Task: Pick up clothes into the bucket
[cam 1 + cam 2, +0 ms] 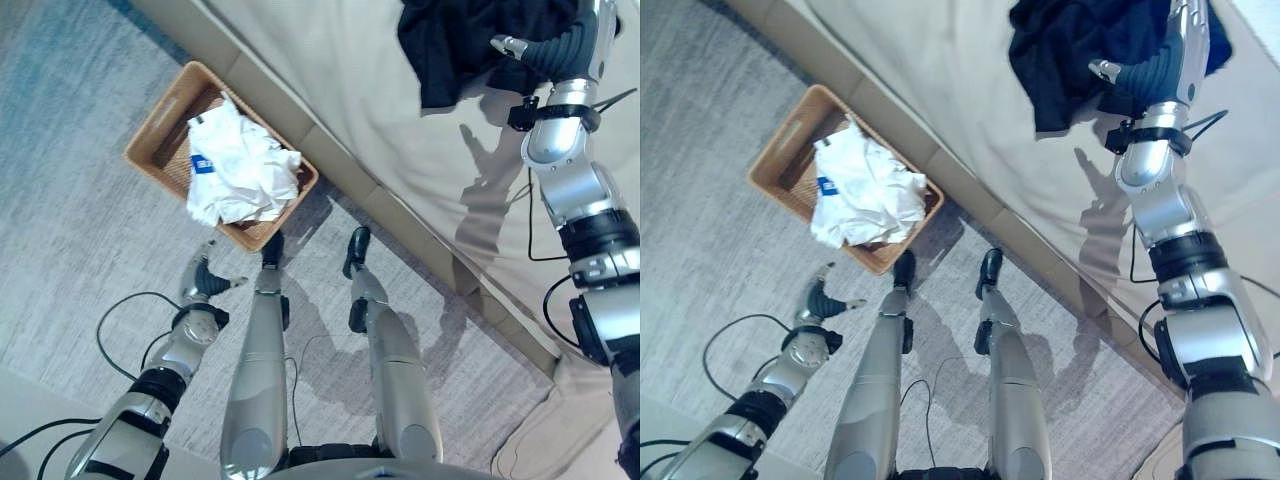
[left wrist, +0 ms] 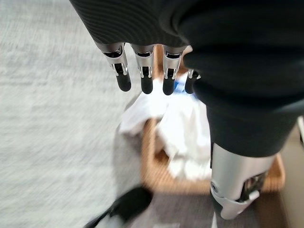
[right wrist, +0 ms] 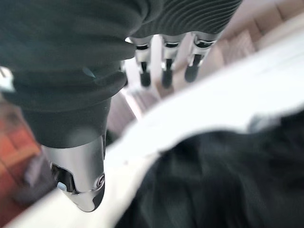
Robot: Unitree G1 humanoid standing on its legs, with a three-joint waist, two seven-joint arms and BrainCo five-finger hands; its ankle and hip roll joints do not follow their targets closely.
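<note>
Wicker basket sits on the grey carpet in the upper left of the eye views, pushed up against the base of a beige sofa that runs diagonally across the upper right. A crumpled white garment already lies heaped in the basket, spilling toward its near right rim, so one piece of the job looks done. The remaining piece, a dark garment, lies bunched on the sofa seat at the top right of the frame. Right hand is raised to that corner and sits over the dark cloth's right edge; in the right wrist view its fingers run straight out past the cover with the thumb apart, nothing pinched, and the dark garment lies below and beside them, so I read the hand as released and poised above the cloth, not gripping it. Whether the palm touches the fabric cannot be told. Left hand hangs low at lower left, just short of the basket's near corner; the left wrist view shows its fingers straight and empty, pointing toward the basket and the white garment. Probably parked there to stay clear. Next step, as I judge it: close the right hand on the dark cloth, then carry it across to the basket.
</note>
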